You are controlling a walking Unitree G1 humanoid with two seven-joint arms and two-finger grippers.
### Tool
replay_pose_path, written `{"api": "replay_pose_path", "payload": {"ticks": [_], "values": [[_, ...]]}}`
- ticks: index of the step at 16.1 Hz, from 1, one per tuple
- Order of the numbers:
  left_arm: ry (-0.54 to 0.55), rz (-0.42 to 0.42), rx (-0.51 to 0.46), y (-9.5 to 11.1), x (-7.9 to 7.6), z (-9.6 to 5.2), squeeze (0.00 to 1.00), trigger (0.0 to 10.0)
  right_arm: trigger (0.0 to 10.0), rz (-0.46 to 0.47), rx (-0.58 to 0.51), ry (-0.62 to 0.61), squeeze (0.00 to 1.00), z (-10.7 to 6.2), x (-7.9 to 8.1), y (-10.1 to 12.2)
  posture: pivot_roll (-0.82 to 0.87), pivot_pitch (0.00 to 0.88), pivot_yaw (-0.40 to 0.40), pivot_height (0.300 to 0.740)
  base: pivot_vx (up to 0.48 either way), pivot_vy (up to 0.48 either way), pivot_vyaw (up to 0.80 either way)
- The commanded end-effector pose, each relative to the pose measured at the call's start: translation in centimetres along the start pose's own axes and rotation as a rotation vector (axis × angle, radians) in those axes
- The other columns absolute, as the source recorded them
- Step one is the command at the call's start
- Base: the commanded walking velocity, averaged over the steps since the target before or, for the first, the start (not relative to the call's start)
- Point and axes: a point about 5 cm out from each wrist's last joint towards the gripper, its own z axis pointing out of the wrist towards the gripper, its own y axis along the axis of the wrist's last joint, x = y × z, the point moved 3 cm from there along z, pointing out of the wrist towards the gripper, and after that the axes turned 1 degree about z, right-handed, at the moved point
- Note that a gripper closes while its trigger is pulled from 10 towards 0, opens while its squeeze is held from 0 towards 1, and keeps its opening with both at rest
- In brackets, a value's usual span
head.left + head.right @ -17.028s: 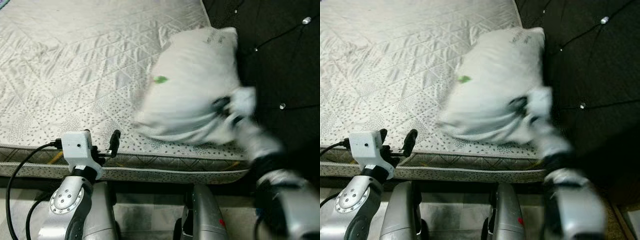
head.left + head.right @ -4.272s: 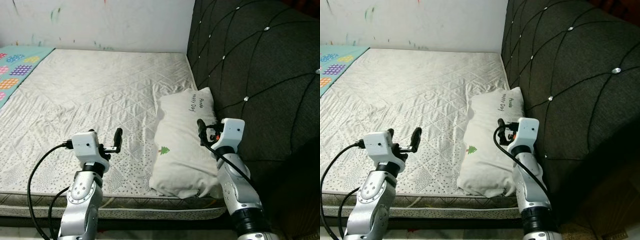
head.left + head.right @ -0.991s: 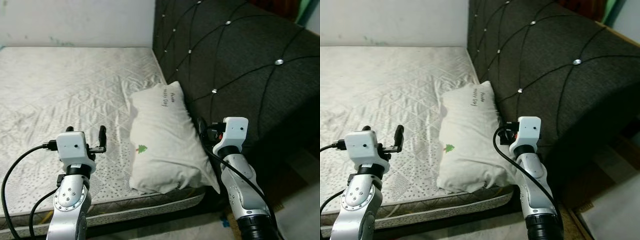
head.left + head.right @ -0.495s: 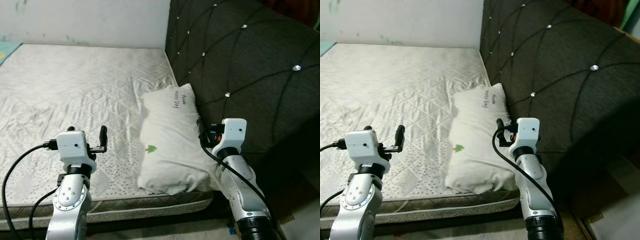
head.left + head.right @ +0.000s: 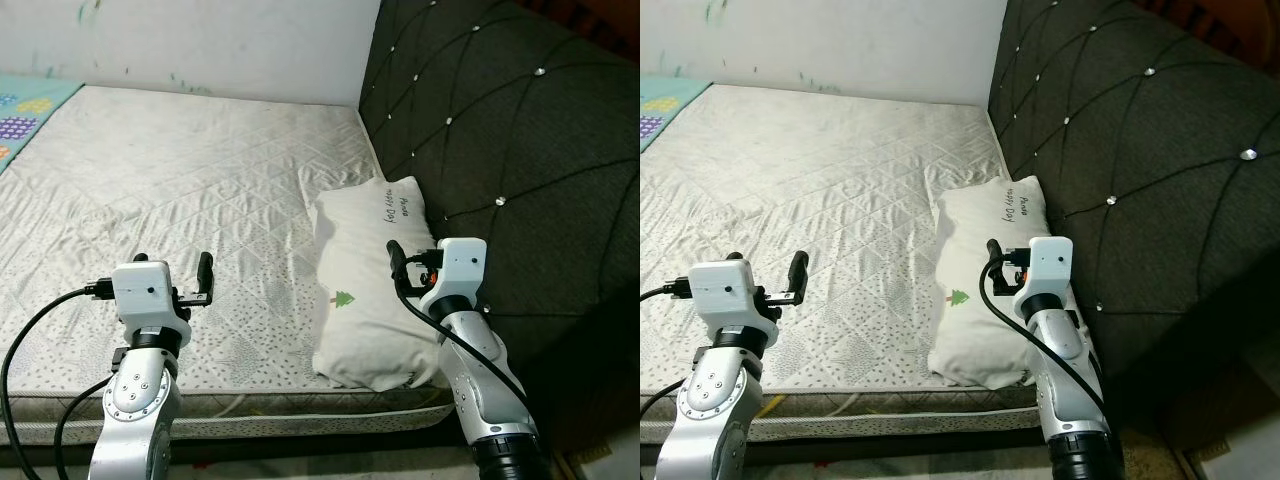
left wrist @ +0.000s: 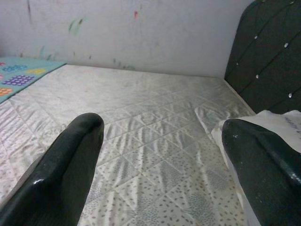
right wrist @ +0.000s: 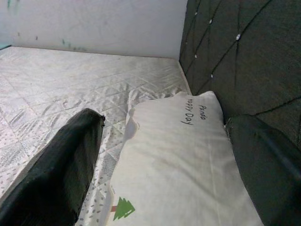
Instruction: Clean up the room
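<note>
Left eye view: pillow [image 5: 372,285] on mattress [image 5: 180,190] against headboard [image 5: 500,130]; both grippers spread, empty.

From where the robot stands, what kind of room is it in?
Most likely a bedroom. A bare quilted mattress fills the scene, a white pillow lies along its edge against a dark tufted headboard, and a colourful patterned blanket shows at the far corner by a scuffed white wall.
</note>
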Motion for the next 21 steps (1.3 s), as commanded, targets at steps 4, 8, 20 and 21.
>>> {"api": "replay_pose_path", "payload": {"ticks": [4,8,20,21], "values": [[-0.019,-0.008,0.000,0.24,-0.43,0.00,0.00,10.0,10.0,-0.014,-0.002,-0.002,0.00,-0.05,-0.43,0.29,0.00,0.051,-0.072,0.740,0.000,0.325,0.00],[-0.018,-0.008,0.000,0.22,-0.47,0.03,0.00,10.0,10.0,-0.019,0.007,0.005,0.00,-0.01,-0.41,0.03,0.00,0.049,-0.076,0.740,0.000,0.325,0.00],[-0.009,-0.015,0.009,0.07,-0.42,0.10,0.00,10.0,10.0,-0.023,0.012,0.023,0.00,0.12,-0.27,-0.08,0.00,0.042,-0.078,0.740,0.000,0.331,0.00],[-0.009,-0.015,0.009,0.07,-0.40,0.11,0.00,10.0,10.0,-0.023,0.012,0.023,0.00,0.13,-0.26,-0.08,0.00,0.042,-0.078,0.740,0.000,0.337,0.00]]}}
